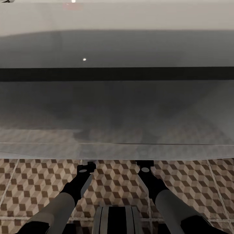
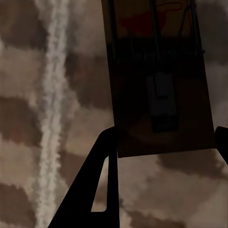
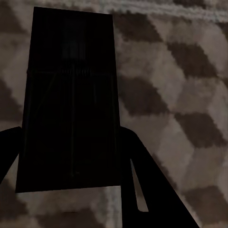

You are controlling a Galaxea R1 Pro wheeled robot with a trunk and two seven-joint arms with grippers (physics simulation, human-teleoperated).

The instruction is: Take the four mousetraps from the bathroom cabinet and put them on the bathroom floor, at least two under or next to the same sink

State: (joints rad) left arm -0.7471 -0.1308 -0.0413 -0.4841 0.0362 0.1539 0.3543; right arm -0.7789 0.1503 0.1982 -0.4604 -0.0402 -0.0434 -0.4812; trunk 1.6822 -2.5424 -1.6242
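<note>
Cube-patterned bathroom floor (image 1: 32, 185) runs under the white sink (image 1: 117, 97); both jaws grasp mousetraps (image 2: 161, 80).

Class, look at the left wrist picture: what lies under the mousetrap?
Under the mousetrap, held between the left hand's fingers, lies the cube-patterned tiled floor with a pale grout line. The tile directly beneath the board is covered, so nothing more can be told there.

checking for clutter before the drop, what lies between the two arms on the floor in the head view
In the head view, only bare cube-patterned bathroom floor lies between the left arm and the right arm; lower down, the robot's own trunk sits between them.
</note>
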